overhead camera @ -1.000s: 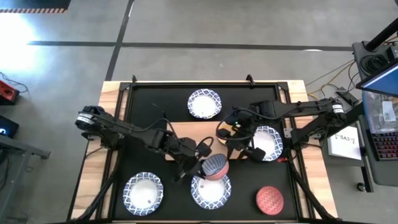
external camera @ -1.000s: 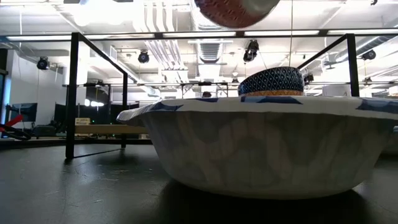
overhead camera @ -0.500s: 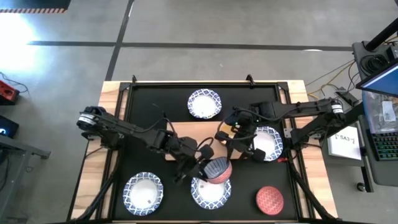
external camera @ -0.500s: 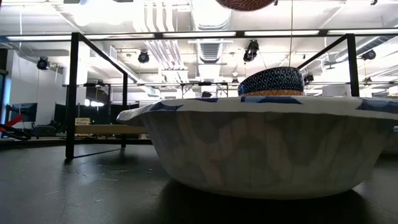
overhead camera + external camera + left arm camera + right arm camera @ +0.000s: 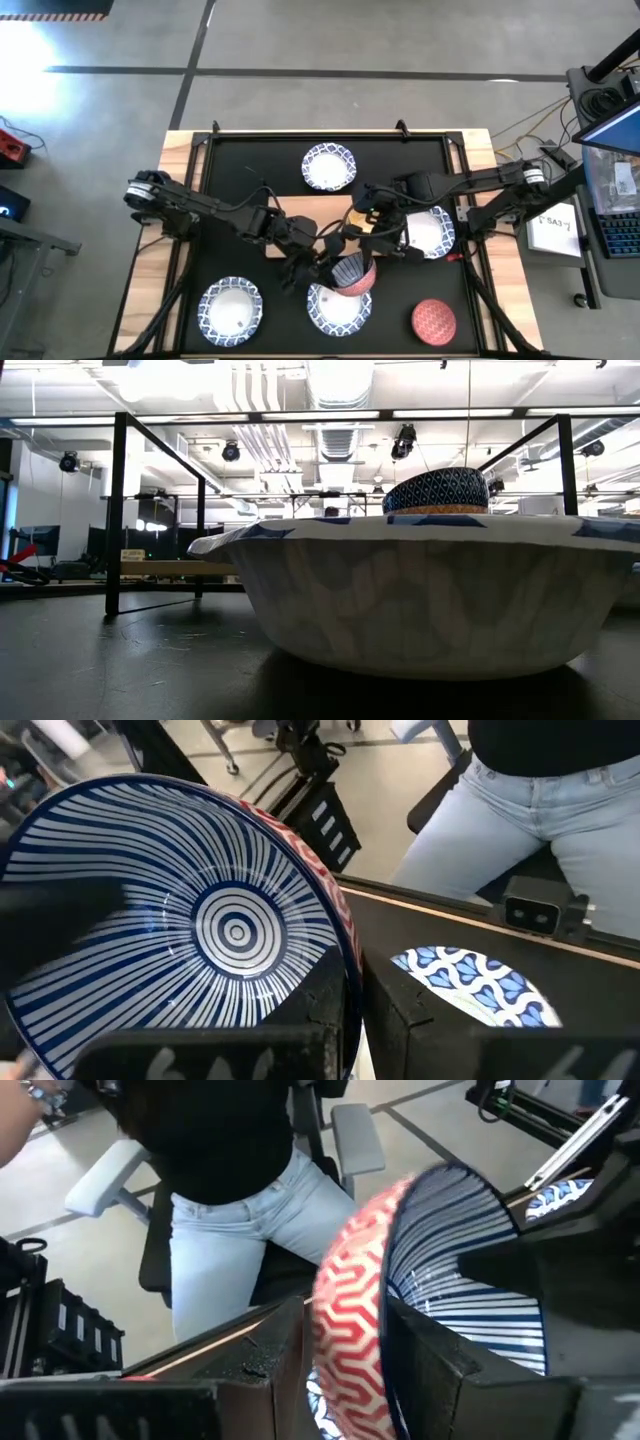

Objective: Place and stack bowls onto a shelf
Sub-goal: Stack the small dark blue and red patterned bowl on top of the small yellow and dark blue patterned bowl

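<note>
Bowls: one small bowl (image 5: 352, 273), red zigzag outside and blue-and-white stripes inside, is held in the air between the two grippers, tilted on its side above the table's near middle.
Left gripper (image 5: 330, 270): closed on that bowl's rim; in the left wrist view its two dark fingers (image 5: 330, 1010) pinch the rim, one inside and one outside (the striped inside fills most of that view).
Right gripper (image 5: 378, 243): its fingers (image 5: 290, 1340) stand on either side of the same bowl's red wall, right against it, open only a little, one inside the bowl and one outside; the right wrist view shows the bowl edge-on between them.
Below the grippers: a wide shallow blue-and-white bowl (image 5: 338, 310) sits on the black table (image 5: 240, 170), just under the held bowl.
Left of the left gripper: another wide patterned bowl (image 5: 231, 310) near the table's front edge.
Right of the right gripper: a wide patterned bowl (image 5: 432, 229) partly under the right arm, and a speckled red bowl (image 5: 434, 320) nearer the front.
Beyond both grippers: a wide patterned bowl (image 5: 329, 166) at the table's far side.
Shelf (image 5: 320, 212): light-brown board between the arms, mostly hidden by them.
Low view: a patterned dark blue bowl (image 5: 436, 490) sits on something orange, behind the near wide bowl.
Room: a person (image 5: 250, 1190) in jeans sits in a chair beyond the table.
</note>
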Motion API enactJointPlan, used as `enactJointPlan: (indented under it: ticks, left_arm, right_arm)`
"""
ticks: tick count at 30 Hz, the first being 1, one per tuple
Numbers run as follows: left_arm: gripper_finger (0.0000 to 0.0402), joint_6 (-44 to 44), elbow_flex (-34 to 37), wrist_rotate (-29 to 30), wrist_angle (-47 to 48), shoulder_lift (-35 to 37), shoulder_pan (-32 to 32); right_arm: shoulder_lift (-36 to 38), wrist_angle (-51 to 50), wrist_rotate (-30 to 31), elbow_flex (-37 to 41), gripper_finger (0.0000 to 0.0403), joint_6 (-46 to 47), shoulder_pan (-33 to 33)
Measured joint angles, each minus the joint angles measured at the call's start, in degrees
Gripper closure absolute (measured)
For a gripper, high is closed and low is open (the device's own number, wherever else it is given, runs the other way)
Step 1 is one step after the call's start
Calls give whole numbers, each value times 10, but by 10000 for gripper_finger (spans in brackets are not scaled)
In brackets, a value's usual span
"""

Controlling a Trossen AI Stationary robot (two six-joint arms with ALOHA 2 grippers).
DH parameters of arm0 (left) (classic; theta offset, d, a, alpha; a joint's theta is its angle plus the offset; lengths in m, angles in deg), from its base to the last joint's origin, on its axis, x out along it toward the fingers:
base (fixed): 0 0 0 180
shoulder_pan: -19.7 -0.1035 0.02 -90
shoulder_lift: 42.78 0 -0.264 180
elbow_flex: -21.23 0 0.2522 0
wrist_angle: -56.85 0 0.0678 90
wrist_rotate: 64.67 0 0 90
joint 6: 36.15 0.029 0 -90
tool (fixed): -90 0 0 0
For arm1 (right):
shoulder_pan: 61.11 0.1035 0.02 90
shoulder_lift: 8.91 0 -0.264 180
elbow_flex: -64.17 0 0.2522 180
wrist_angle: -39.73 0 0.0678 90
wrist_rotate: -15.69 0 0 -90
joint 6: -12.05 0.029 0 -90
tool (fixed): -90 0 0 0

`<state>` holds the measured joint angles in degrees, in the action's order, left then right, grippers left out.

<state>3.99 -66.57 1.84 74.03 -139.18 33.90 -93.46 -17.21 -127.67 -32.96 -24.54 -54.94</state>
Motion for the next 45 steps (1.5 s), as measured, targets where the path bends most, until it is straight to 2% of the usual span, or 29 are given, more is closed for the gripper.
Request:
enactJointPlan:
  ticks: [12,19,24,34,40,45]
  left_arm:
    - [399,20,0,-39,-2,-10,-10]
    - [397,22,0,-40,-2,-10,-10]
    - [375,20,0,-44,-8,-10,-10]
    - [344,7,-1,-18,-6,-9,-10]
    - [340,10,-1,-13,1,0,-17]
    - [340,22,-1,-14,12,5,-24]
  right_arm:
    - [-14,2,-26,0,327,-6,0]
    - [-14,3,-27,0,329,-9,0]
    - [-14,3,-30,0,334,-18,0]
    - [-14,0,-24,0,342,-11,0]
    - [-13,3,-21,0,368,-7,-2]
    - [-13,3,-17,0,371,-4,-2]
